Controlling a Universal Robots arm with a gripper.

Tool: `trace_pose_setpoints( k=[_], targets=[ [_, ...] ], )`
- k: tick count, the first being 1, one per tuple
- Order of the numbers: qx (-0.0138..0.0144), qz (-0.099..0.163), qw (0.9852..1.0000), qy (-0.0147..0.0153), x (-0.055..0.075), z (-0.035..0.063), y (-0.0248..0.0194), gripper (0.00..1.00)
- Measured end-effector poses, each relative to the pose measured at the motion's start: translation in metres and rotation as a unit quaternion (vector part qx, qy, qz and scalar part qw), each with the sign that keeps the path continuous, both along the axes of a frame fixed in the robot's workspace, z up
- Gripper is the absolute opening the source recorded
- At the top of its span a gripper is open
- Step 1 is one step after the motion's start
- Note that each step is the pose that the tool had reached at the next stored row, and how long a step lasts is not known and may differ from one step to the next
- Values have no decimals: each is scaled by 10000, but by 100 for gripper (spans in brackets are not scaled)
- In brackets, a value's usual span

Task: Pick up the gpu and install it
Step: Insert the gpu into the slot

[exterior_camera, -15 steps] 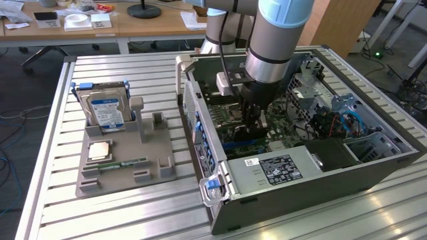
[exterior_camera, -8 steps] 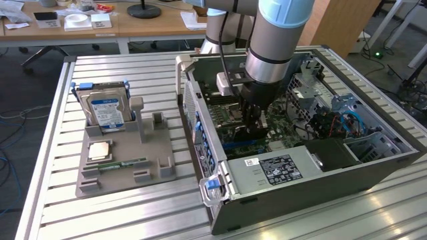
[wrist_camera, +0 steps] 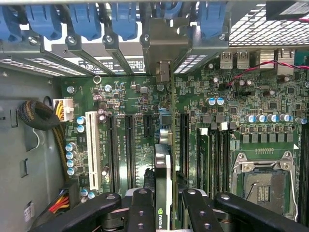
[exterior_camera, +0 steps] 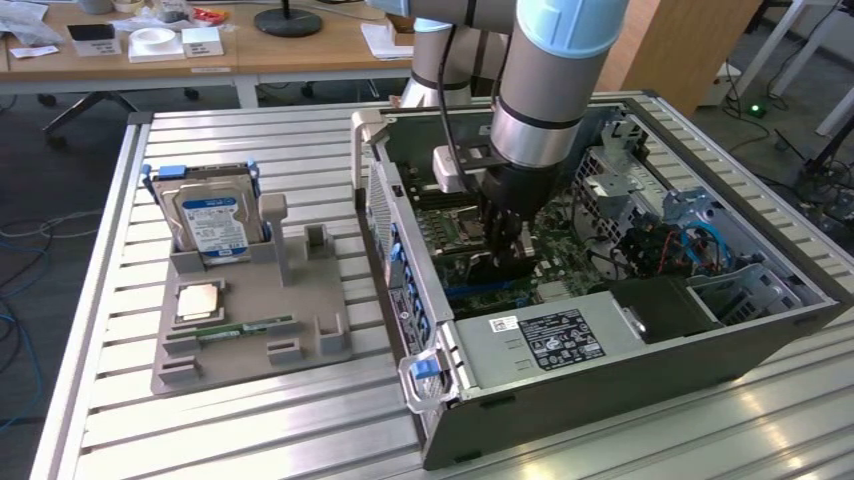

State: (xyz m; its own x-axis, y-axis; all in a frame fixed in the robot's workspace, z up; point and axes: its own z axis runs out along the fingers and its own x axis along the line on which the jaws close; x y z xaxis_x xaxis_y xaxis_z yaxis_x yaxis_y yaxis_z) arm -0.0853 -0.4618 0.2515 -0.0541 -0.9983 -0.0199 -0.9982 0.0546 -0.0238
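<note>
Black gripper (wrist_camera: 164,205) fingers are clamping the gpu (wrist_camera: 163,169) by its two faces, so you are holding the card edge-on inside the case (exterior_camera: 601,385), over the board (wrist_camera: 120,94). In the exterior view the gripper is reaching down into the middle of the open case, just right of frame centre. The card is running parallel to the long slots (wrist_camera: 129,145), with one showing on either side. Whether its connector is touching a slot cannot be told.

Risks, as judged:
- You are probably working with little sideways margin, so a slight offset or tilt could be landing the connector on the board beside its slot.
- The bracket end could be catching on the rear wall under the blue latches (wrist_camera: 87,21).
- A thin card could be pivoting in a two-finger grip if pressed unevenly.

Standing close around are the socket (wrist_camera: 263,186) and a cable bundle (wrist_camera: 41,116) at the case wall. Well apart, at the exterior view's left, the hard drive (exterior_camera: 211,222) and memory stick (exterior_camera: 250,327) are sitting in a grey holder (exterior_camera: 307,345) on the table (exterior_camera: 267,440).
</note>
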Motion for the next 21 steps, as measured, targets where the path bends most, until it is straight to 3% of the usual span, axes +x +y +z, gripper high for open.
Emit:
trace_pose_setpoints(
  k=[18,21],
  targets=[
    [-1,0,10000,1,-10,-7,1,27],
    [17,1,10000,0,-16,-7,1,27]
  ],
)
